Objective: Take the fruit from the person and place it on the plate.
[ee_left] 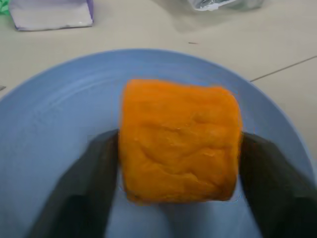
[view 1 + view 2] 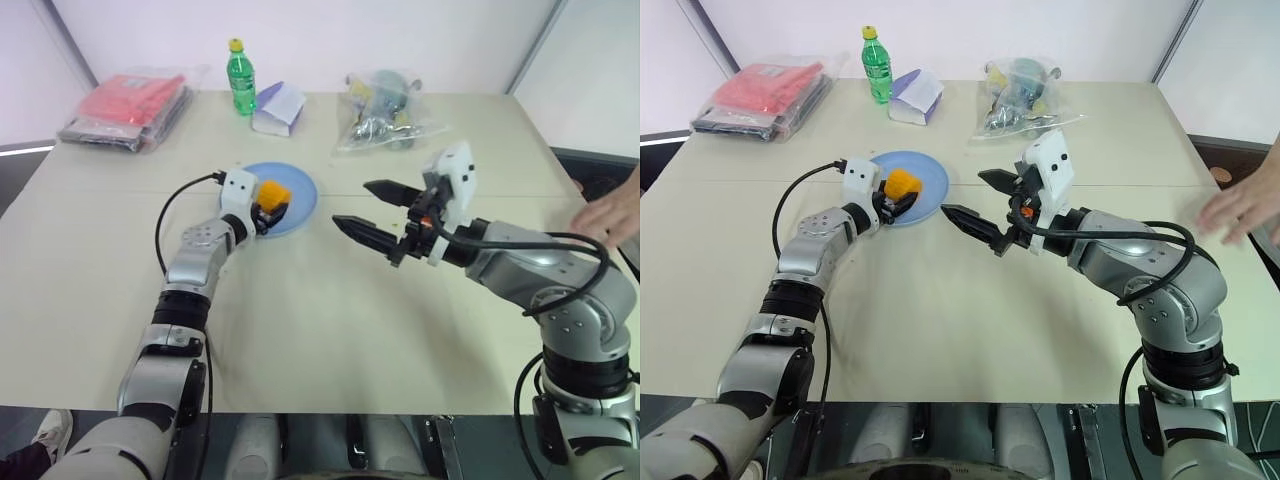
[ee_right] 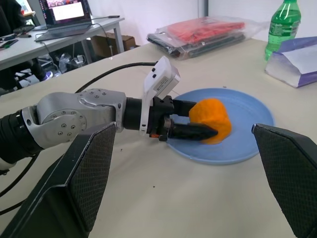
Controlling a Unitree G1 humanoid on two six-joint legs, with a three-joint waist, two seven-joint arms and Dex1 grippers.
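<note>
Right wrist view: left gripper (image 3: 198, 121) brackets fruit (image 3: 210, 119) on plate (image 3: 247, 144); right gripper (image 2: 375, 212) wide.

Table (image 2: 330, 300) w/ plate (image 2: 300, 205), bottle (image 2: 240, 77), bags (image 2: 128, 108)

Silver-grey metal arms with black joint bands and visible screws; black cables loop to white wrist camera housings. Each tool (image 2: 980, 207) has two tapered black fingers.
</note>
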